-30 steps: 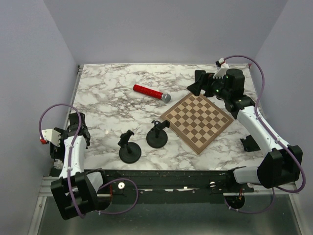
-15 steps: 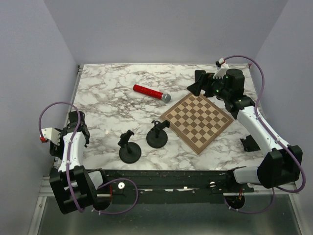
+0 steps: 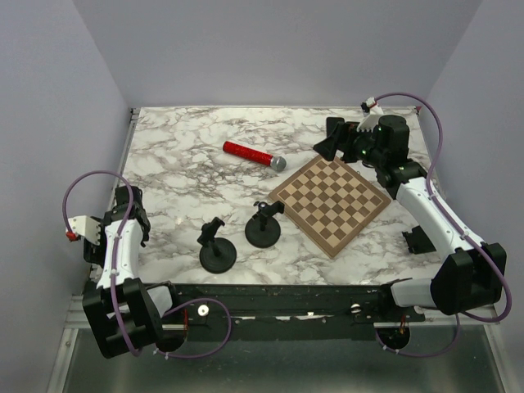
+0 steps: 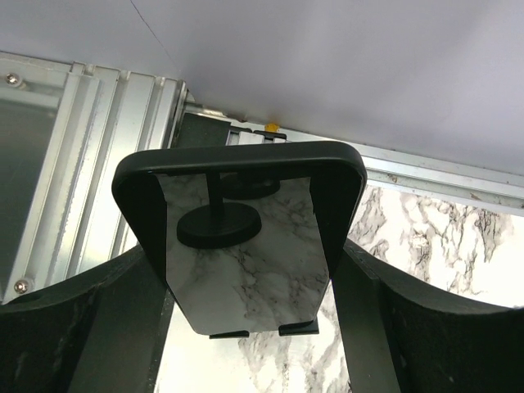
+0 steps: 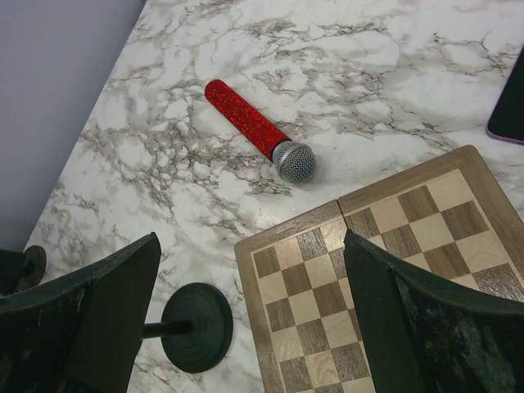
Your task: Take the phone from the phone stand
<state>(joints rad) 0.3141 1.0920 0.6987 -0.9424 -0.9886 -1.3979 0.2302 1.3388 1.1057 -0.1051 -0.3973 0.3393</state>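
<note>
Phone (image 4: 239, 237) clamped in left gripper (image 4: 246, 286)

L fingers pinch the phone's two long edges at the near-left edge of the table (image 3: 188, 139), the phone still on its phone stand. Right gripper (image 5: 250, 246): fingers spread wide, holding nothing, up over the chessboard (image 5: 385, 270) and red mic (image 5: 258, 129).

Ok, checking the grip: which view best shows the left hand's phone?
Left wrist: the phone fills the frame, clamped in the left hand. Top external shows only that hand, phone indiscernible; right wrist misses it.
</note>
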